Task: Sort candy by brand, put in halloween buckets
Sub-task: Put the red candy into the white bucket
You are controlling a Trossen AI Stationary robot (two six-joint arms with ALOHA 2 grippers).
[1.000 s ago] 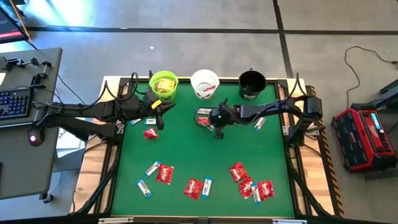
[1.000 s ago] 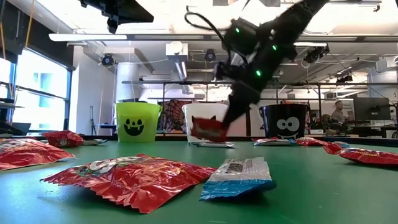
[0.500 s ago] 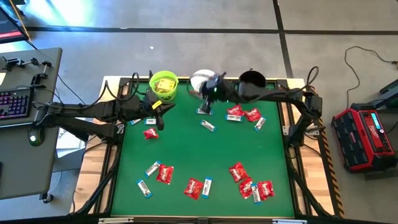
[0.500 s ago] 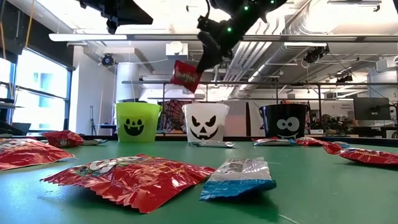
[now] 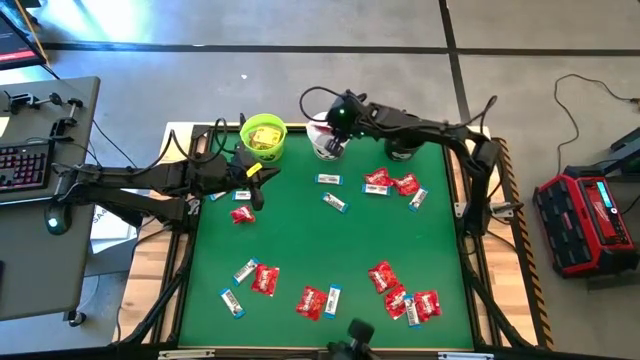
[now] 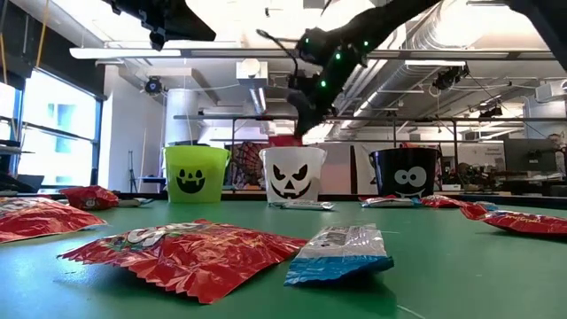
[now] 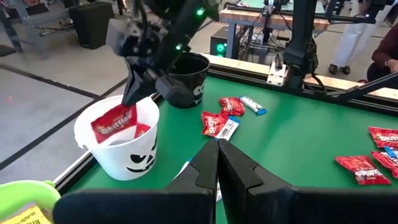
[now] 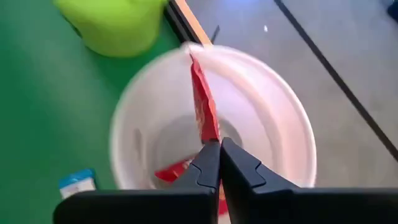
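My right gripper [image 7: 132, 96] hangs over the white bucket [image 7: 118, 155], shut on a red candy packet [image 7: 114, 122] that dips into the bucket's mouth. Another red packet lies inside the bucket. The lime green bucket [image 5: 263, 137] holds yellow packets. My right arm partly covers the black bucket [image 5: 405, 135]. Red packets [image 5: 264, 280] and blue-and-white bars [image 5: 334, 202] lie flat on the green mat. My left gripper [image 5: 255, 182] hovers shut and holding nothing, near the green bucket. My right gripper pinches the red packet by its upper edge [image 8: 205, 134] between its two fingers. The fingers slant down from above. The packet hangs below them, tilted, with its lower part inside the white bucket's rim [image 6: 283, 142].
Red packets [image 5: 378, 180] and a blue bar [image 5: 328, 179] lie just in front of the white and black buckets. More candy [image 5: 400, 298] lies along the near edge. The three buckets stand in a row at the far edge, and the middle of the mat is bare.
My right gripper has risen from the middle of the mat with the red packet lifted clear. It has swung toward the far edge, then come down over the white bucket until the packet reaches its mouth.
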